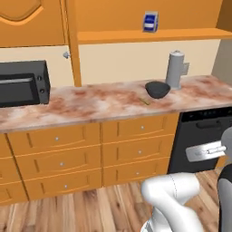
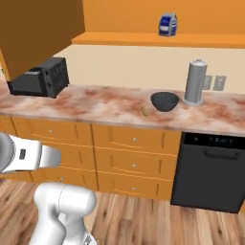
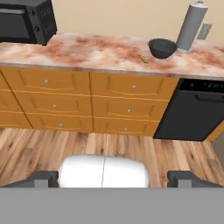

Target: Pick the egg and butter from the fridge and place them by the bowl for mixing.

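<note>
The claw (image 3: 113, 177) was seen in the hand view with its two dark finger tips (image 3: 41, 178) set far apart, wide and with nothing held between them, well back from the bench (image 3: 87, 52) and above the wooden floor (image 3: 87, 144). The bowl (image 1: 157, 89) was stood on the marbled bench, just beside the tall grey cylinder (image 1: 176, 69). The butter (image 2: 144, 111), a thin olive-yellow stick, was laid flat on the bench near the bowl, on its microwave side, close to it but apart. The black microwave (image 1: 22, 83) was placed at the far end of the bench. A blue carton (image 2: 167, 25) was set on the shelf (image 2: 143, 39) above. A black dishwasher front (image 2: 210, 172) was fitted below the bench, under the bowl's end.
</note>
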Available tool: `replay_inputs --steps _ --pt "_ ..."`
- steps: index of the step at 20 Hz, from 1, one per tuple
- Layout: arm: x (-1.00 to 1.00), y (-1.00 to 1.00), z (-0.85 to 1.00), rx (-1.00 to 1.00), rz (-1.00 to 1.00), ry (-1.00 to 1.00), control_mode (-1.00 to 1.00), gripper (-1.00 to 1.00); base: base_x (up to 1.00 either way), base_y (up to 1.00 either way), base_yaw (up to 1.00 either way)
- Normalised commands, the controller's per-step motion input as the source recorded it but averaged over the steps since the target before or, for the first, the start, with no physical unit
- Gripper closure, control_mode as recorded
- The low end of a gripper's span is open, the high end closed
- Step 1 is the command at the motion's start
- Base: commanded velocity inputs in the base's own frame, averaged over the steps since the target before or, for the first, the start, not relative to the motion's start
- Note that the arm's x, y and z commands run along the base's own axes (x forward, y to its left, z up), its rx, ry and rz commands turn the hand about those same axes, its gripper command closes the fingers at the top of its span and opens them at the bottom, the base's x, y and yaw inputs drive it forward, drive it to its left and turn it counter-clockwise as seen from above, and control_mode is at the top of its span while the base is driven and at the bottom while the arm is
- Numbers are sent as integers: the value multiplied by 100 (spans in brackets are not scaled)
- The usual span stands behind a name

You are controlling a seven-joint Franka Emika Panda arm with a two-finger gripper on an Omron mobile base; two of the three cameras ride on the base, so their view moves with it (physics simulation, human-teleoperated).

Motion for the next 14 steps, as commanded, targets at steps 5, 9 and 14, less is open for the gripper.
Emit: replay_inputs --steps 5,9,14 --pt "0 0 0 0 0 0 100 -100 -5 95 -63" --pt "0 0 0 0 0 0 100 -100 -58 100 -12" --pt "0 0 0 0 0 0 100 -100 -100 100 28"
